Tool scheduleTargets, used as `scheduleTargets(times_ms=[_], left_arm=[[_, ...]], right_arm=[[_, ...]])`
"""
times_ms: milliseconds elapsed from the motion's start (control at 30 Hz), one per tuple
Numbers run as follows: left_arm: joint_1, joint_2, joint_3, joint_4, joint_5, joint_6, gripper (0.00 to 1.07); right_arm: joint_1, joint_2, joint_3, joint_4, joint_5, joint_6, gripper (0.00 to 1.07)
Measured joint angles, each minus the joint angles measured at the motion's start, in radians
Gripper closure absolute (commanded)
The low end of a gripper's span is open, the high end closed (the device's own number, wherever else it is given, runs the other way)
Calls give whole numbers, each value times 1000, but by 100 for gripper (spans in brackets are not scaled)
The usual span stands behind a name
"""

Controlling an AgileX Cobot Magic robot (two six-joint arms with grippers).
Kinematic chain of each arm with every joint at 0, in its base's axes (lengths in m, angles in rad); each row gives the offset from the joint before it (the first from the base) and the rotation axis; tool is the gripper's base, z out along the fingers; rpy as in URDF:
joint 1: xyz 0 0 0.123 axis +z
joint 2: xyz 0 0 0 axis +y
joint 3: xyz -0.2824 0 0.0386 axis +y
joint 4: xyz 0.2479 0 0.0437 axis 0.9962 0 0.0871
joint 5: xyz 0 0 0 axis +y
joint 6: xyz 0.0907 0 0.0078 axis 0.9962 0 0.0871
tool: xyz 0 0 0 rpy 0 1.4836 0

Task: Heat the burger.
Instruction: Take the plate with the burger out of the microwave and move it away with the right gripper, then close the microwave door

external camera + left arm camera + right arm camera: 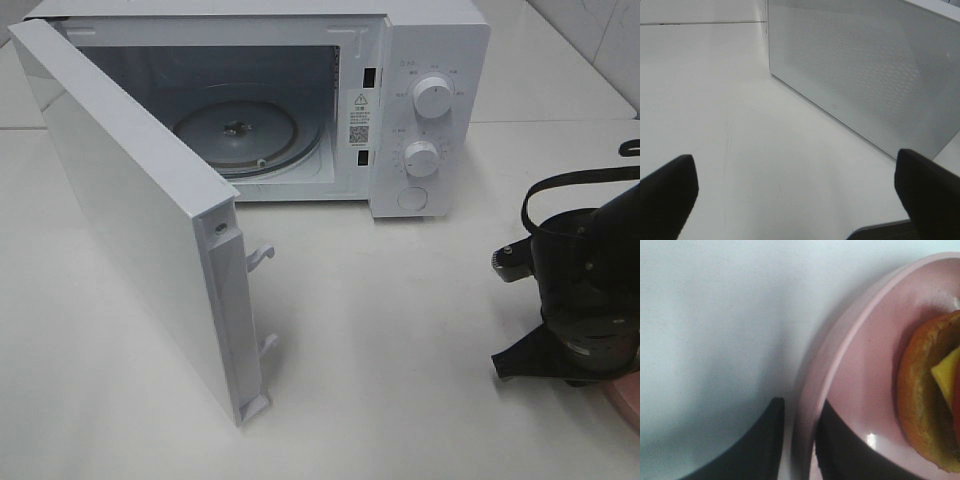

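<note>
Burger point(932, 410) sits on a pink plate point(850, 365), only partly in the right wrist view: bun edge, a yellow cheese corner, a sliver of red. Right hand point(799, 440) straddles the plate rim, one finger outside on the tabletop point(400, 330), one inside on the plate; rim sits between them with a thin gap on the outer side, and I can't tell if the fingers are closing in or opening. In the overhead view that arm hides the burger, only a bit of pink plate edge shows at the lower right. Microwave point(420, 110) stands well apart, door point(130, 210) swung wide, glass turntable point(250, 135) bare. Left hand point(795, 195) is spread fully, holding nothing, hovering near the door's outer face. Risks, as I judge: a rim pinch is shallow, so the plate could tilt or slip on lift and the tall burger could topple; the open door edge is in the carry path. Count: one burger, one plate, one microwave, two knobs point(432, 97), two hands.
</note>
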Motion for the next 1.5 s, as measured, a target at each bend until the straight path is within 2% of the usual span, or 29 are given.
scheduleTargets(times_ms=[33, 100, 167, 367, 567, 700, 733, 767, 800, 867, 900, 933, 967, 1033, 1233, 1500], left_arm=[[0, 0, 0, 0, 0, 0, 6], [0, 0, 0, 0, 0, 0, 6], [0, 0, 0, 0, 0, 0, 6], [0, 0, 0, 0, 0, 0, 6], [0, 0, 0, 0, 0, 0, 6], [0, 0, 0, 0, 0, 0, 6], [0, 0, 0, 0, 0, 0, 6], [0, 0, 0, 0, 0, 0, 6], [0, 0, 0, 0, 0, 0, 6], [0, 0, 0, 0, 0, 0, 6], [0, 0, 0, 0, 0, 0, 6], [0, 0, 0, 0, 0, 0, 6], [0, 0, 0, 0, 0, 0, 6], [0, 0, 0, 0, 0, 0, 6], [0, 0, 0, 0, 0, 0, 6], [0, 0, 0, 0, 0, 0, 6]], right_arm=[[0, 0, 0, 0, 0, 0, 70], [0, 0, -6, 29, 23, -27, 59], [0, -3, -13, 53, 40, -54, 56], [0, -53, -17, 135, 46, -154, 55], [0, -209, -20, 231, 44, -319, 55], [0, -356, -34, 375, 32, -512, 52], [0, -356, -34, 375, 32, -512, 52], [0, -404, -39, 451, 25, -616, 49], [0, -404, -39, 451, 25, -616, 49], [0, -467, -43, 583, 6, -781, 40], [0, -467, -43, 583, 6, -781, 40], [0, -506, -44, 655, 4, -883, 35], [0, -506, -44, 655, 4, -883, 35], [0, -556, -44, 740, 5, -998, 29], [0, -653, -44, 839, 26, -1134, 30], [0, -785, -45, 864, 117, -1208, 31]])
